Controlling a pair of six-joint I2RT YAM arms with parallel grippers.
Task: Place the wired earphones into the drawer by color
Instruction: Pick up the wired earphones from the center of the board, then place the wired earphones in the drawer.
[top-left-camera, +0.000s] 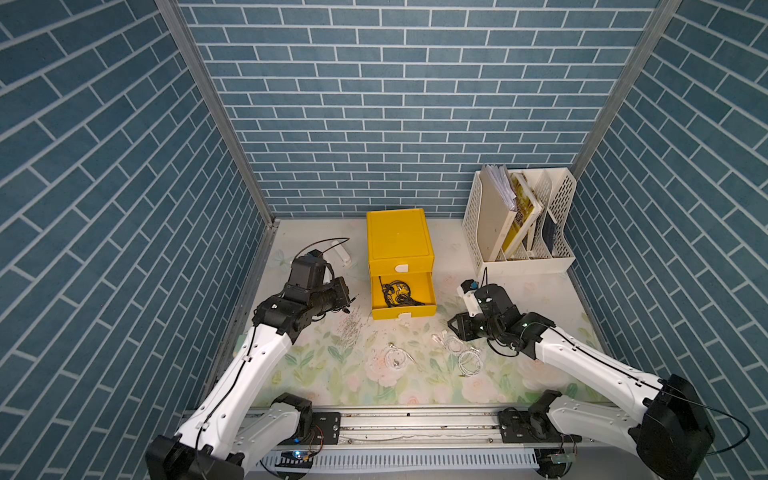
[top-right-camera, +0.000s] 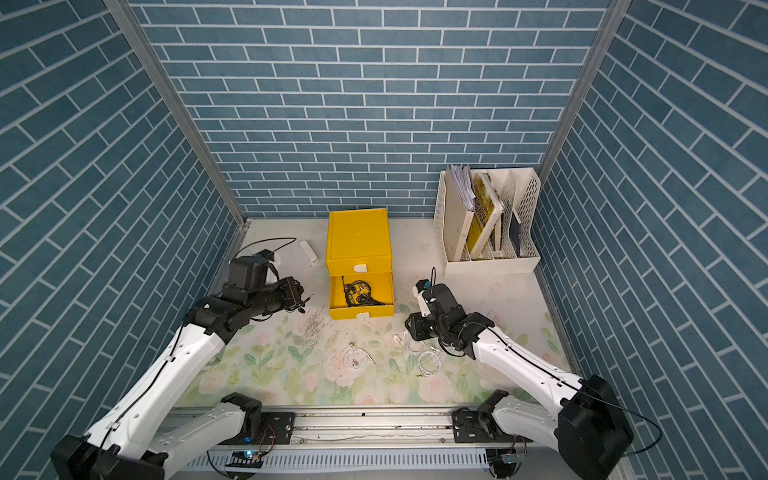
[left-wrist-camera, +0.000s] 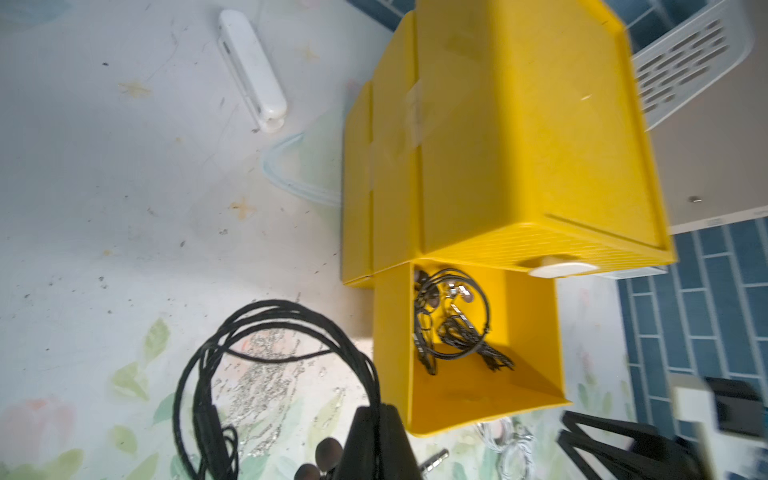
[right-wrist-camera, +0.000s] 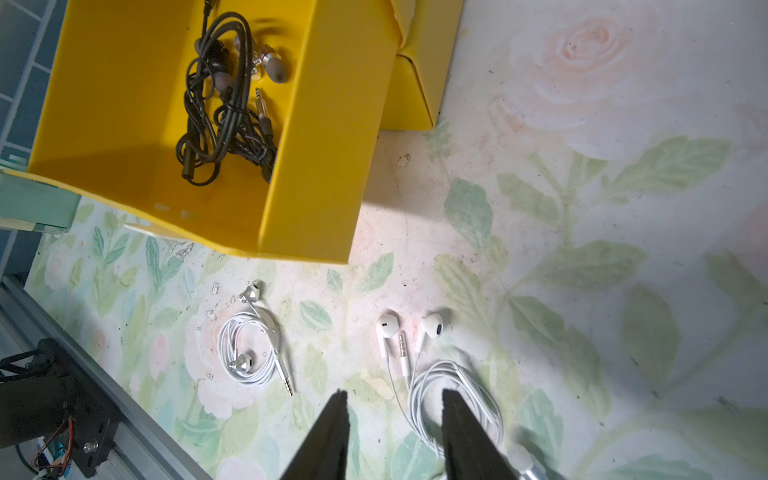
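in a top view our left gripper (top-left-camera: 348, 296), left of centre in the frame, is clamped shut on a black earphone coil (left-wrist-camera: 286, 306), just left of the open yellow drawer (top-left-camera: 403, 312) holding more black earphones (top-left-camera: 397, 293). our right gripper (right-wrist-camera: 392, 395) stands partly open and empty above a white earphone set (right-wrist-camera: 432, 325), below and right of the drawer in the top views. another white set (top-left-camera: 395, 358) lies to its left.

glossy yellow plastic drawer (top-left-camera: 405, 311), scuffed matt floral table (top-left-camera: 332, 384), white plastic rack (top-left-camera: 562, 199).
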